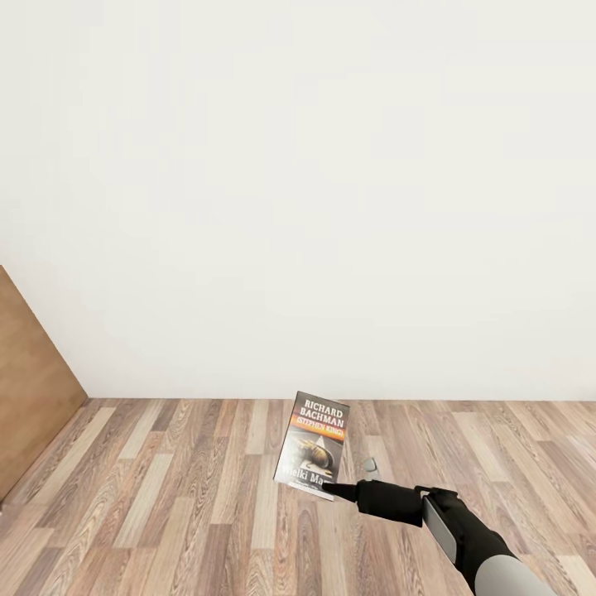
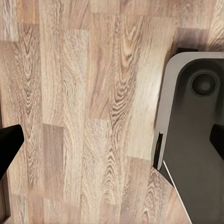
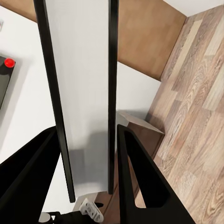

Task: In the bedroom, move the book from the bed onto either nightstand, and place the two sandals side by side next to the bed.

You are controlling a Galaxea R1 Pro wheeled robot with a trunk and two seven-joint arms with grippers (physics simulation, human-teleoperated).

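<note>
Wood planks in mixed brown and pale tones make up the floor [image 1: 165, 497], which in the head view runs up to a plain white wall [image 1: 298, 207]. At that view's left edge a flat brown wooden panel [image 1: 29, 389] leans or stands against the wall line; what it belongs to cannot be told.

The small thin paperback book [image 1: 313, 447], with its dark cover, orange band and white title lettering, is held up in the air above the floor, cover facing the head camera and tilted slightly. The right arm's black gripper [image 1: 329, 488] reaches in from the lower right and pinches the book at its bottom edge. In the right wrist view the book [image 3: 84, 93] is seen edge-on: pale page block between two thin dark covers, standing between the two black fingers [image 3: 140, 177], which sit close against both faces of it. Beyond the book in that view lie a white surface, more brown wood panelling and the plank floor, and a small red knob [image 3: 9, 62] on a dark object at the edge.

The left wrist view looks straight down at the planks [image 2: 84, 116]. A rounded grey-and-dark body with a circular recess [image 2: 196, 130] lies to one side, apparently part of the robot itself. The black fingertips [image 2: 9, 140] of the left gripper [image 2: 114, 140] sit at opposite edges of the picture, spread wide apart with nothing between them.
</note>
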